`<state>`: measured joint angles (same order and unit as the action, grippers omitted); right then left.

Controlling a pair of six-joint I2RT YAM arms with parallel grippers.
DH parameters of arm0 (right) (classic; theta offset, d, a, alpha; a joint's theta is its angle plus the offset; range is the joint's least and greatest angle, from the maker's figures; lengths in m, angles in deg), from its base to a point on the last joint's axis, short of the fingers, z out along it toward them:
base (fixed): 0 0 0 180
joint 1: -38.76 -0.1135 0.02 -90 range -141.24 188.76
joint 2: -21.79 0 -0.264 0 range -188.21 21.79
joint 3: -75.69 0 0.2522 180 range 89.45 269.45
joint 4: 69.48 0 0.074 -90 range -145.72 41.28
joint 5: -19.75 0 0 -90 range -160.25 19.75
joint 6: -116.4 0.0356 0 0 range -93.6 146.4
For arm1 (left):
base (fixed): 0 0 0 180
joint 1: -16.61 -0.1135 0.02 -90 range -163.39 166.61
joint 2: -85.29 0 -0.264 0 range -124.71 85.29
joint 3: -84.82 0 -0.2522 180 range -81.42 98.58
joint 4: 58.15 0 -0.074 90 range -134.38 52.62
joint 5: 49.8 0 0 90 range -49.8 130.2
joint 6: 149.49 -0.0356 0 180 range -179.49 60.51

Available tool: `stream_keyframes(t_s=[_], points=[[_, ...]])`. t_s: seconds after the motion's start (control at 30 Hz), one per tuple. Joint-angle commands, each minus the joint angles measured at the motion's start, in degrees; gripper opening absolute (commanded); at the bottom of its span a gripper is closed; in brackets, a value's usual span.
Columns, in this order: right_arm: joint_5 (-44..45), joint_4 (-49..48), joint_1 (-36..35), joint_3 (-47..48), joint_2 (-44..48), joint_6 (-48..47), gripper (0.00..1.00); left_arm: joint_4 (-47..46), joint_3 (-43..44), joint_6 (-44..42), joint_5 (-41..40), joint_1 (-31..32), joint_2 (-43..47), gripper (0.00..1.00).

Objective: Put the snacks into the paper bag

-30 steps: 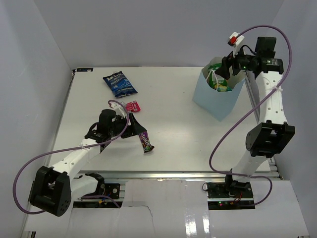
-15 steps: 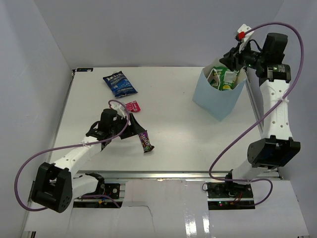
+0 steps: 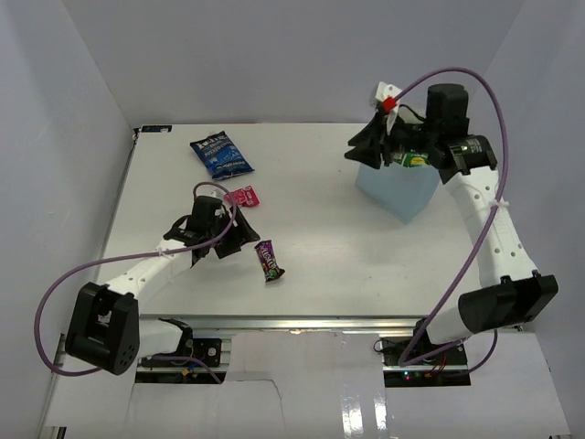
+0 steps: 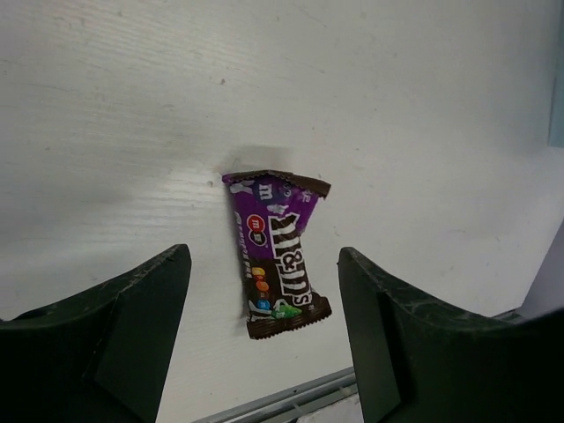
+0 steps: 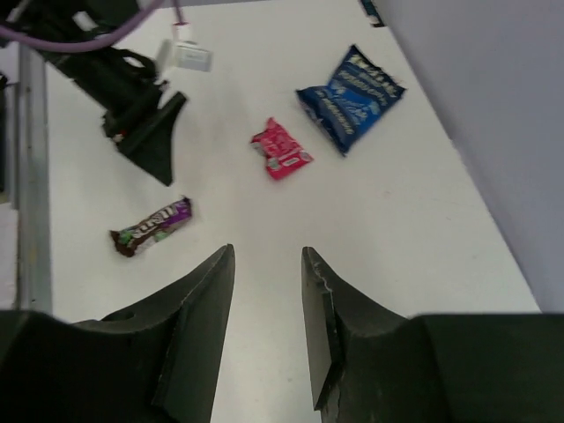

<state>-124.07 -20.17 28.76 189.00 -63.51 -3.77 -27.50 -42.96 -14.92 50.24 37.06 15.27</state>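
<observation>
A dark purple candy bar [image 3: 269,261] [image 4: 278,251] lies flat on the white table. My left gripper [image 3: 243,234] [image 4: 263,256] hovers just left of it, open wide, with the bar lying in line with the gap and touching neither finger. A pink packet [image 3: 244,197] [image 5: 280,150] and a dark blue bag [image 3: 220,155] [image 5: 350,97] lie farther back. The light-blue paper bag [image 3: 395,189] stands at the back right with a green packet [image 3: 413,160] inside. My right gripper [image 3: 360,149] [image 5: 268,251] hangs above the bag's left side, open narrowly and holding nothing.
The table's near metal edge [image 4: 291,397] runs just below the candy bar. White walls enclose the table at the back and on both sides. The left arm [image 5: 141,97] and its purple cable show in the right wrist view.
My right arm rose out of the paper bag and swung left above it; its jaws narrowed. The left gripper barely moved and stays open by the candy bar.
</observation>
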Motion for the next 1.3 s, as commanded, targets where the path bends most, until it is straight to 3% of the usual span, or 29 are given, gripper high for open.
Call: stream_keyframes(t_s=[0.0, 0.17, 0.23, 0.47, 0.63, 0.87, 1.0, 1.13, 1.27], points=[[5.2, -0.3, -6.9, -6.5, 2.4, 0.5, 0.43, 5.2, 4.9, 2.5, -5.0, 0.0, -2.6, 0.78], [16.3, -1.2, -17.4, -16.2, -0.4, 4.3, 0.44, 8.2, 12.2, -1.2, -16.7, -1.3, -4.1, 0.82], [18.4, -2.8, -19.7, -18.0, -1.8, 9.1, 0.44, 9.1, 16.4, -2.2, -17.4, -2.9, -6.8, 0.83], [18.3, -5.3, -24.1, -20.3, -5.8, 13.2, 0.45, 9.0, 33.1, -0.6, -10.0, -15.8, -23.6, 0.82], [18.1, -5.5, -24.1, -21.1, -4.9, 12.4, 0.47, 10.8, 48.1, 3.7, -4.3, -19.2, -40.4, 0.82], [18.2, -5.6, -23.2, -23.2, -3.6, 11.5, 0.49, 19.3, 73.3, 2.7, -5.1, -23.0, -57.9, 0.80], [17.4, -5.4, -22.3, -22.7, -4.3, 11.3, 0.49, 21.1, 79.2, 0.4, -5.4, -23.3, -63.3, 0.79], [16.6, -5.2, -21.9, -21.9, -5.1, 11.1, 0.49, 21.3, 79.3, -1.8, -5.6, -23.5, -64.9, 0.79], [16.0, -5.0, -21.6, -21.1, -5.9, 10.6, 0.50, 19.6, 80.0, -3.6, -0.1, -23.5, -66.6, 0.78]])
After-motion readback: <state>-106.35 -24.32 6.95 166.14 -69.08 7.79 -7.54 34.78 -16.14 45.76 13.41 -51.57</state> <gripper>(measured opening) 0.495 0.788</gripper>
